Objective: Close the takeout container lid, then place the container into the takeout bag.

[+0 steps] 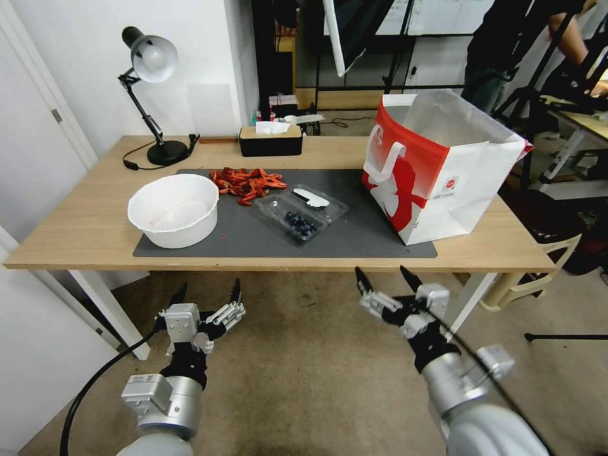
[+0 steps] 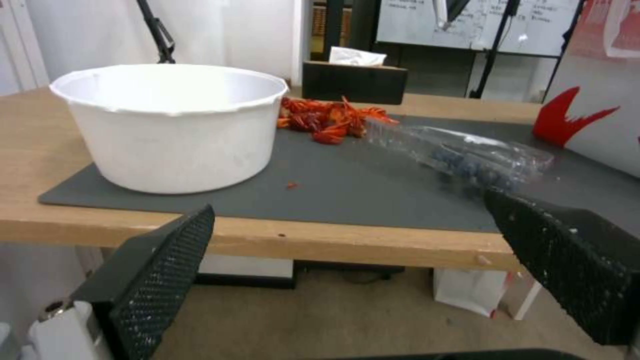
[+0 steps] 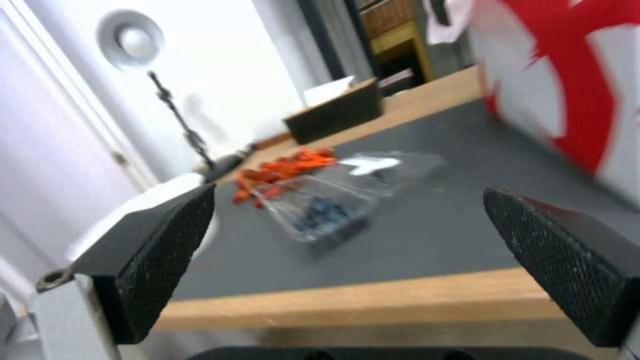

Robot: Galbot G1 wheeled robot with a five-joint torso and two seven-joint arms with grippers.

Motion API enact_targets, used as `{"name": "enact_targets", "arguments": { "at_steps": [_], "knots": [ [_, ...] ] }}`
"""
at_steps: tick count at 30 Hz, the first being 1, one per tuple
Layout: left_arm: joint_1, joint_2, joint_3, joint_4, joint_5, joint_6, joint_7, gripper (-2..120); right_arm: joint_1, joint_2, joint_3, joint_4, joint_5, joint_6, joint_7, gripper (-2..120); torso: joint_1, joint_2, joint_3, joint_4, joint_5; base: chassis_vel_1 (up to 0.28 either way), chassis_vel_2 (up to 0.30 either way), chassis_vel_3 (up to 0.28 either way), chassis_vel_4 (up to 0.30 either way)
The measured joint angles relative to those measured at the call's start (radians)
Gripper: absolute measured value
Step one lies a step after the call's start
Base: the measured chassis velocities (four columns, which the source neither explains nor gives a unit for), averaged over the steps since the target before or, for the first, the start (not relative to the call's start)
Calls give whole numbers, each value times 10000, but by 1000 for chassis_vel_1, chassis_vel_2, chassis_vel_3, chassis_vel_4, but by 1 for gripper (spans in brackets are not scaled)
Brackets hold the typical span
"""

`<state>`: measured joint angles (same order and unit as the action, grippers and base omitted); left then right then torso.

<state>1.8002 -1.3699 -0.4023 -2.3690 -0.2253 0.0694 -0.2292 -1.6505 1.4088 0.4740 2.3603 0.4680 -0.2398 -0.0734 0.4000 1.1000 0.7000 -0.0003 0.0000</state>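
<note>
Nothing of the task is being shown as done yet: the small clear plastic hinged takeout container (image 1: pixel 299 223) is lying open on the dark grey mat (image 1: pixel 354 237), near the middle of the wooden table (image 1: pixel 82 221), and both closing and bagging are being left to do. Its tray half, with dark blueberries seen through it, is being presented toward the table's near edge, while the clear hinged lid (image 1: pixel 316 201) with its white oblong label is lying flat at about 1 o'clock from the tray, joined along the hinge.

At 3 o'clock from the container, well apart, the large red and white paper takeout bag (image 1: pixel 437 171) with white strap handles is standing upright with its mouth open. At 9 o'clock the big white round bowl (image 1: pixel 174 209) is sitting, and at 11 o'clock a heap of red crayfish (image 1: pixel 246 182) is lying.

Both arms are being held below and short of the table's near edge. The left gripper (image 1: pixel 206 294) is being kept with its fingers spread and empty, and the right gripper (image 1: pixel 383 278) likewise, with fingers spread and nothing between them.
</note>
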Motion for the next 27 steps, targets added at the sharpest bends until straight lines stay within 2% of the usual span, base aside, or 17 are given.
{"name": "enact_targets", "arguments": {
  "at_steps": [1,2,3,6,9,10,12,19,23,27],
  "knots": [
    [-16,24,-10,69,-20,-34,16,100,384,-270,35,-89,968,-173,145,100,0,0,0,4,0,0,0,0,0],
    [-16,24,-10,69,-20,-34,16,100,384,-270,35,-89,968,-173,145,100,0,0,0,4,0,0,0,0,0],
    [-71,69,-12,157,-41,-59,42,100,730,-534,41,-227,1837,-302,274,100,1,0,1,6,1,0,0,0,0],
    [-136,120,-6,244,-59,-71,71,100,975,-718,46,-363,2461,-364,381,100,0,0,0,5,1,0,0,0,0],
    [-200,180,-21,449,-80,-221,192,100,1830,-1266,-142,-1026,4146,-485,787,100,0,0,0,3,1,0,0,0,0],
    [-200,180,-21,449,-80,-221,192,100,1830,-1266,-142,-1026,4146,-485,787,100,0,0,0,3,1,0,0,0,0],
    [-218,152,-59,569,-60,-333,273,100,2600,-1614,-462,-1661,5126,-522,1179,100,1,0,1,4,1,0,0,0,0],
    [-243,44,-66,700,-4,-341,297,100,3642,-1956,-893,-2496,6056,-632,1623,100,1,-1,1,5,1,0,0,0,0],
    [-249,-89,-172,963,37,-371,298,100,5780,-2318,-1586,-3941,8269,-1302,2613,100,3,-1,1,5,-3,0,0,0,0],
    [-206,-165,-269,1000,49,-383,299,100,6842,-2229,-2186,-4775,8789,-1904,3319,100,3,-1,0,4,1,0,0,0,0]
  ]
}}
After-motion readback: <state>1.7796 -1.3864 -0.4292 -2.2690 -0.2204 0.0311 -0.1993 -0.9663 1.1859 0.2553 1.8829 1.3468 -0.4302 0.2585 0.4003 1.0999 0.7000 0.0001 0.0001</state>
